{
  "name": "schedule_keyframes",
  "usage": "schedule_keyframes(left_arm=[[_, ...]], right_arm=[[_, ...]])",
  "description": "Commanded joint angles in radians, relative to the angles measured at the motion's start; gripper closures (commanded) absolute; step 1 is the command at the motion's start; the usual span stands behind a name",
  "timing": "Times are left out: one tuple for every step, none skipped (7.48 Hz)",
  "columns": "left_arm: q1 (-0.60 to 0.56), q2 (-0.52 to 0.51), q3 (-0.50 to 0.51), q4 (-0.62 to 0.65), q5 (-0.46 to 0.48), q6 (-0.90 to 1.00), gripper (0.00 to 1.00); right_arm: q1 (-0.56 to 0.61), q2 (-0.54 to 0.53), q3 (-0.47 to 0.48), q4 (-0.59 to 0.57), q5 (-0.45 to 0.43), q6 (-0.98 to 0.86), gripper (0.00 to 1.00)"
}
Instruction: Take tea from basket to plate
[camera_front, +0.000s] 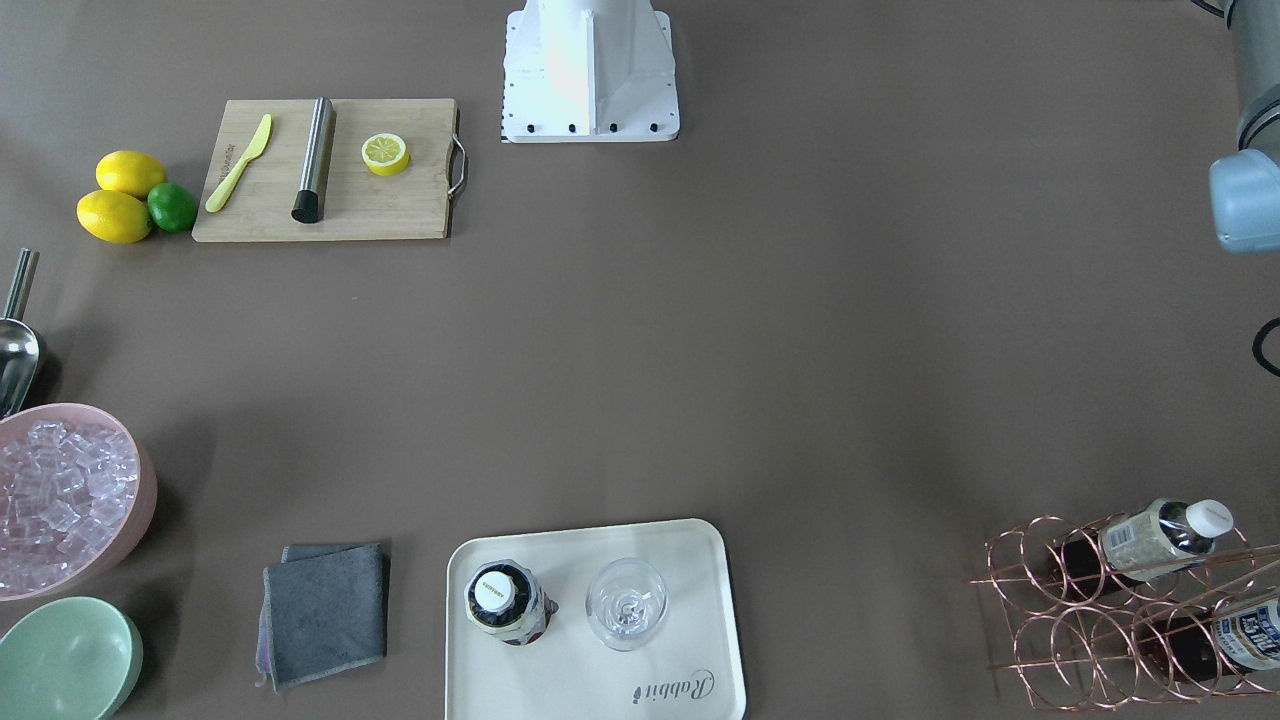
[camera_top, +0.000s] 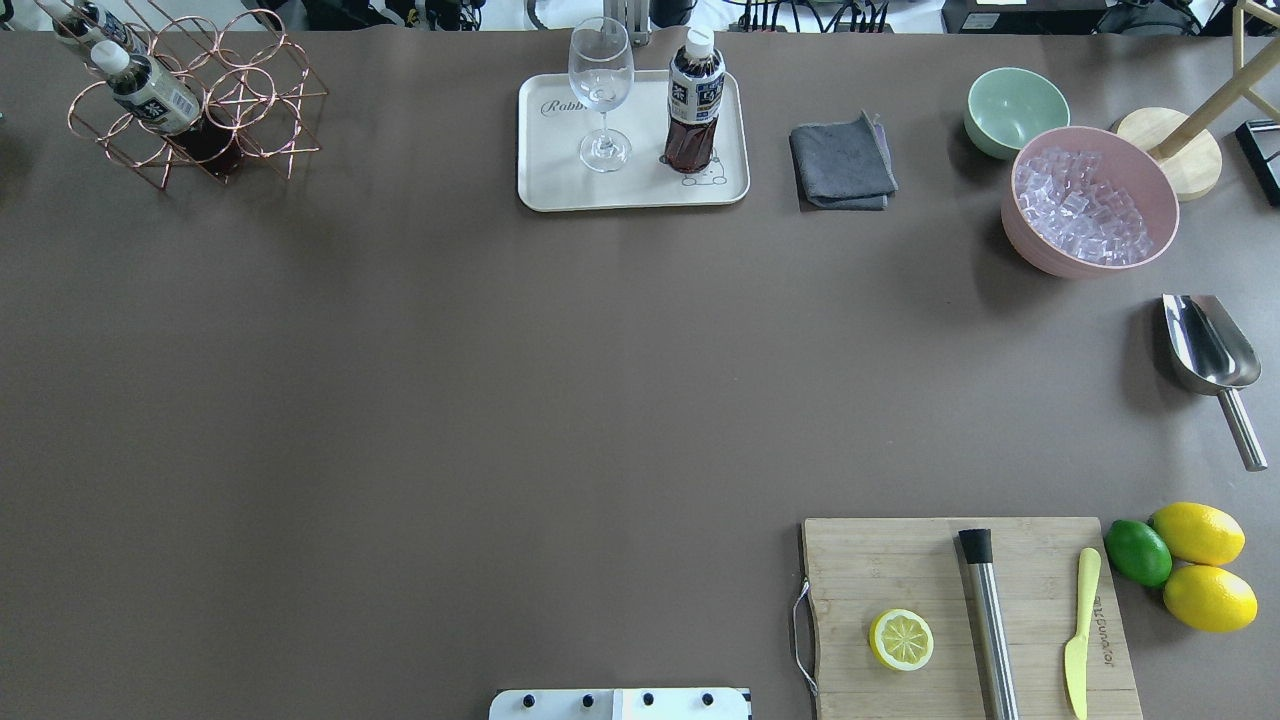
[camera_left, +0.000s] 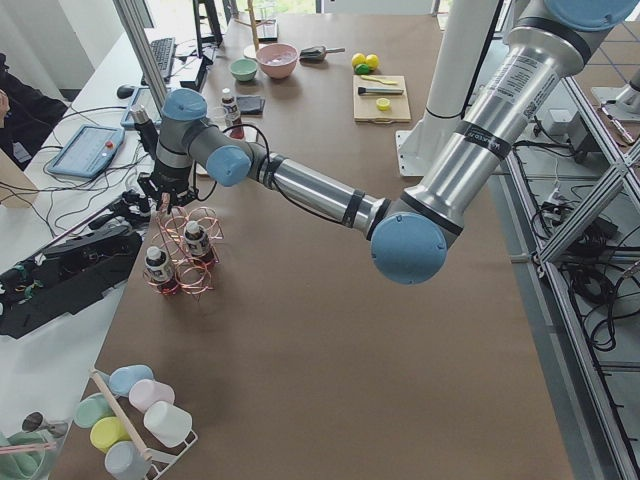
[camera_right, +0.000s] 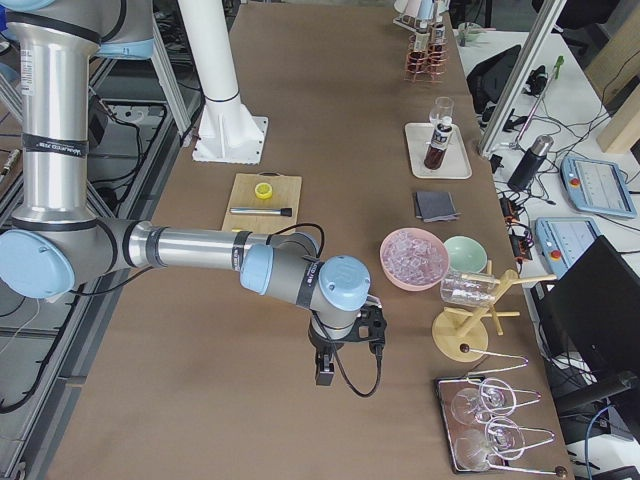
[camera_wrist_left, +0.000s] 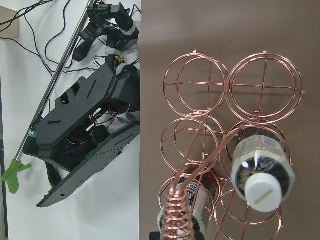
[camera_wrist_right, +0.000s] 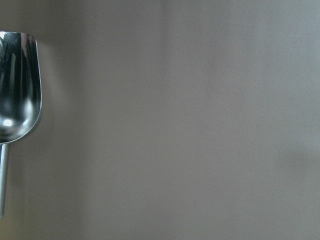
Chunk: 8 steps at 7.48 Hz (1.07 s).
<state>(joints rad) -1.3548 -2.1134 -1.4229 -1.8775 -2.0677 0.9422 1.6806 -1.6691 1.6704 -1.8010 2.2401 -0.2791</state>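
Observation:
One tea bottle (camera_top: 695, 100) stands upright on the cream plate (camera_top: 560, 170), beside a wine glass (camera_top: 601, 90); the front view shows it from above (camera_front: 505, 600). The copper wire basket (camera_top: 250, 110) holds two more tea bottles (camera_top: 150, 90) standing in its rings, also seen in the left wrist view (camera_wrist_left: 262, 175). My left gripper (camera_left: 160, 198) grips the basket's coiled handle (camera_wrist_left: 176, 215). My right gripper (camera_right: 323, 372) is low over the bare table near the metal scoop (camera_wrist_right: 17, 95); I cannot tell whether it is open or shut.
A grey cloth (camera_top: 842, 165), a green bowl (camera_top: 1017, 110) and a pink bowl of ice (camera_top: 1090, 200) sit right of the plate. A wooden cutting board (camera_top: 930, 560) with a lemon half, a knife and a steel rod, plus lemons and a lime (camera_top: 1138, 552), lies near the robot.

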Motion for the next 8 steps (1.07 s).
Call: schedule_keyframes(left_arm=[[0.0,-0.005,-0.002,0.001,0.0,-0.02,0.03],[0.0,-0.005,-0.004,0.001,0.0,-0.04,0.02],[0.0,-0.004,-0.005,0.0,-0.002,-0.042,0.02],[0.0,-0.004,-0.007,0.0,-0.002,-0.042,0.02],[0.0,-0.005,-0.011,0.001,-0.002,-0.043,0.02],[-0.001,-0.005,-0.027,0.001,0.0,-0.045,0.02],[-0.01,-0.004,-0.048,-0.002,0.0,-0.104,0.02],[-0.033,0.003,-0.068,-0.052,0.003,-0.22,0.02]], right_arm=[[-0.001,0.003,0.0,0.0,0.001,0.0,0.0],[0.001,0.005,0.005,0.0,0.001,0.001,0.0],[0.001,0.005,0.003,0.0,0.001,0.001,0.0],[-0.001,0.009,0.003,0.002,0.001,0.001,0.0],[-0.001,0.009,0.003,0.002,0.001,0.001,0.0],[-0.001,0.011,0.006,0.002,0.003,0.001,0.0],[-0.001,0.011,0.008,0.002,0.003,0.0,0.0],[-0.001,0.011,0.006,0.002,0.003,0.001,0.0]])
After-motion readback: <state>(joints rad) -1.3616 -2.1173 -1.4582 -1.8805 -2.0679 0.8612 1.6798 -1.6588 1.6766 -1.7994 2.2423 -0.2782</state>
